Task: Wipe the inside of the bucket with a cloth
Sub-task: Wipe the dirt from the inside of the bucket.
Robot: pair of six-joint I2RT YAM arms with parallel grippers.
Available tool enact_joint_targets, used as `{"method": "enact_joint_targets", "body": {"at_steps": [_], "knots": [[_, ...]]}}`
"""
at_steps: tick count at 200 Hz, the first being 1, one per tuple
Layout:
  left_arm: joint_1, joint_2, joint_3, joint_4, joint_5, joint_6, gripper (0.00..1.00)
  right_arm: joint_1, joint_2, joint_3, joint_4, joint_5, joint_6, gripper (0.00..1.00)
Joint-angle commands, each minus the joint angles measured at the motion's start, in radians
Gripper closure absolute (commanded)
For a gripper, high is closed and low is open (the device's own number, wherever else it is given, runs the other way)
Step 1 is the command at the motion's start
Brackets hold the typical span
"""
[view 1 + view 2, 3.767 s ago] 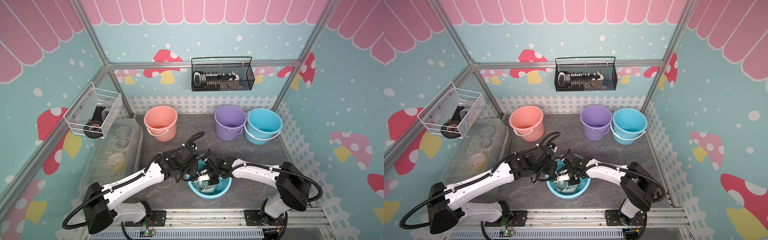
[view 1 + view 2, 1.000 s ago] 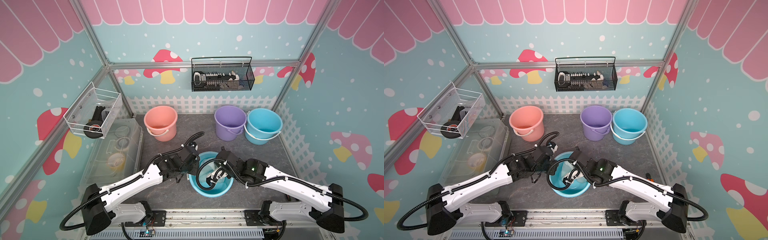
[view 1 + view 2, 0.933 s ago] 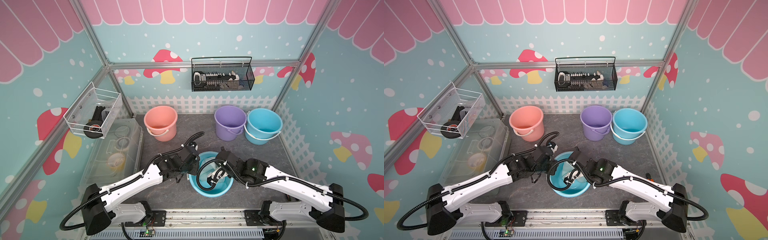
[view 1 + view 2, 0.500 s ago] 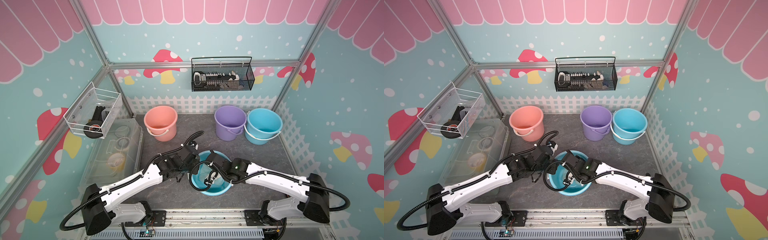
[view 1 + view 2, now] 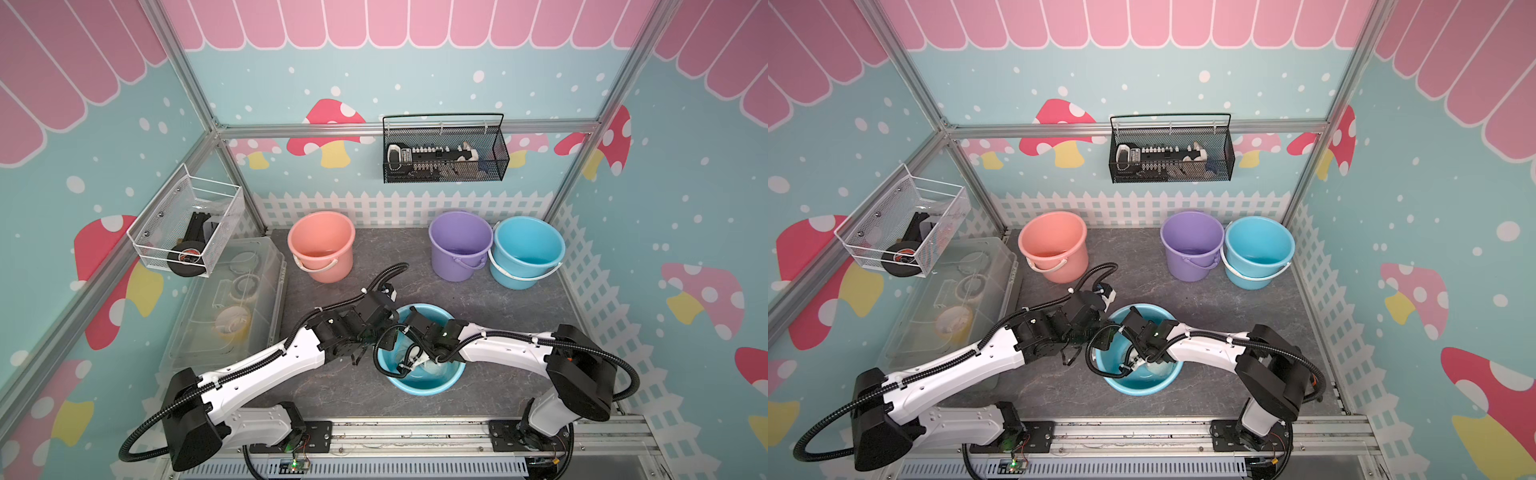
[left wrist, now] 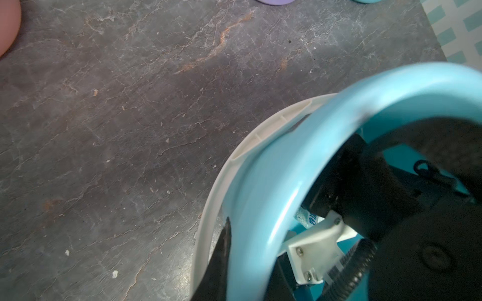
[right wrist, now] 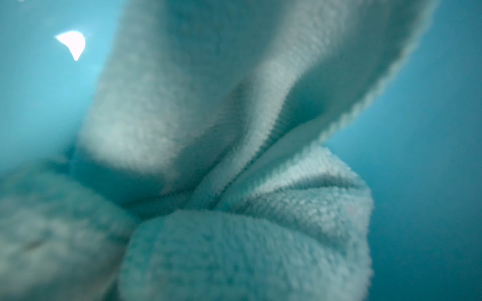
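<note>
The bucket (image 5: pixel 432 388), a low light-blue one with a white handle (image 6: pixel 236 156), is standing on the grey stone-pattern surface (image 5: pixel 478 299), near the middle of its front edge.

The left gripper (image 5: pixel 379 332) is clamping the rim (image 6: pixel 260 195) of the bucket on the side facing the surface's left edge. In the left wrist view one black finger (image 6: pixel 223 256) is lying outside the wall, against the handle. The other finger is hidden behind the rim.

The right gripper (image 5: pixel 415 360) is reaching down into the bucket from the right side. Its jaws are closed together on the cloth (image 5: pixel 434 368). In the right wrist view the cloth (image 7: pixel 234 182) is showing as pale aqua folds gathering to one pinched point — the fingers themselves are out of sight. In both top views the cloth (image 5: pixel 1156 368) is lying bunched inside the bucket, low against the wall nearer the front edge.

Along the back edge a pink bucket (image 5: pixel 322 249) is standing toward the left. A purple bucket (image 5: pixel 459 249) and a second blue bucket (image 5: pixel 525 253) are standing just beside each other toward the back right corner. A clear box (image 5: pixel 232 299) is lying along the left edge.
</note>
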Motion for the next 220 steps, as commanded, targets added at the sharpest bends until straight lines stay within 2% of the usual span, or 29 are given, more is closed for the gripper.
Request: {"method": "enact_joint_targets", "body": {"at_steps": [1,68,99,156,175,202,220], "knots": [[-0.006,-0.022,0.005,0.048,-0.003,-0.004,1.0,-0.004,0.022,-0.02,-0.019,-0.124,0.075,1.0],[-0.005,-0.001,0.004,0.048,-0.034,-0.012,1.0,0.008,-0.253,0.088,-0.207,-0.207,0.184,1.0],[-0.003,0.007,0.011,0.05,-0.045,-0.009,1.0,0.008,-0.364,0.154,-0.318,-0.243,0.327,1.0],[0.005,0.014,0.009,0.053,-0.033,-0.009,1.0,0.01,-0.496,0.28,-0.555,-0.182,0.767,1.0],[0.005,0.015,0.012,0.053,-0.028,-0.011,1.0,0.01,-0.489,0.344,-0.634,-0.174,0.928,1.0],[0.008,0.009,0.01,0.052,-0.023,-0.019,1.0,0.01,-0.444,0.427,-0.752,-0.092,1.258,1.0],[0.008,0.002,0.006,0.057,-0.013,-0.03,1.0,0.011,-0.386,0.476,-0.851,-0.086,1.43,1.0]]}}
